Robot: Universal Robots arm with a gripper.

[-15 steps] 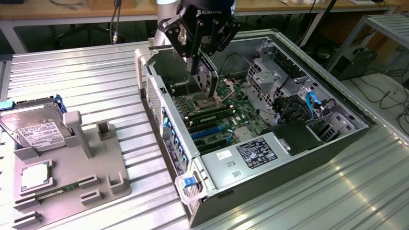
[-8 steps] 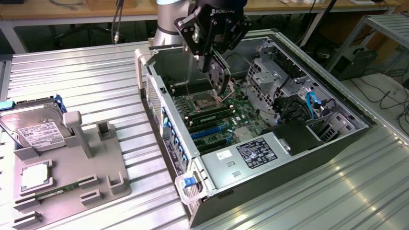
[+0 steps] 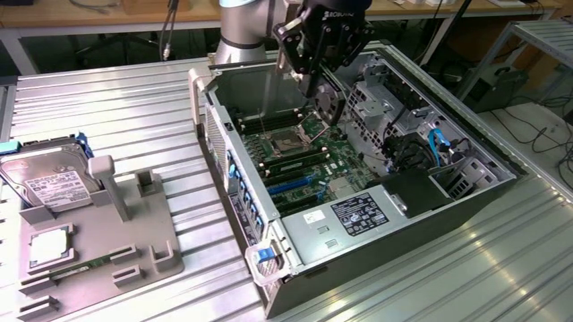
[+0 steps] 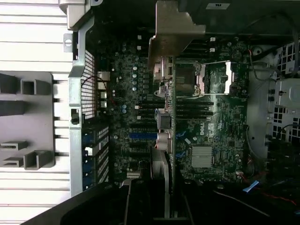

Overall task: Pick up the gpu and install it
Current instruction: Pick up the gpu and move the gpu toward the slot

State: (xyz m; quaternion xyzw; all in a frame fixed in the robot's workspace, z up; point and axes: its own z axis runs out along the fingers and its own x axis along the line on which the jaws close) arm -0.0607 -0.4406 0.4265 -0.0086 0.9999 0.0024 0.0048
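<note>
Up close, the pincer (image 3: 315, 84) is pinching the gpu (image 3: 329, 107), which is hanging edge-down just beneath it, its pale bracket (image 4: 174, 33) showing. Directly below, the motherboard (image 3: 304, 157) is lying inside the open computer case (image 3: 358, 282). Well off to the side, a hard drive (image 3: 49, 178) is leaning in a grey holder (image 3: 134, 248).

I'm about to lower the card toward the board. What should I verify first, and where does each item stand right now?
1. Claw grips the gpu: ok.
2. Gpu above the open case, over the motherboard: ok.
3. Gpu seated in a slot: not ok, it hangs clear of the board.
4. Blue slot free of other cards: ok.
5. Gpu edge lined up with that slot: not ok, looks crosswise in the wrist view.
6. Bracket matched to the rear opening: cannot tell.
</note>
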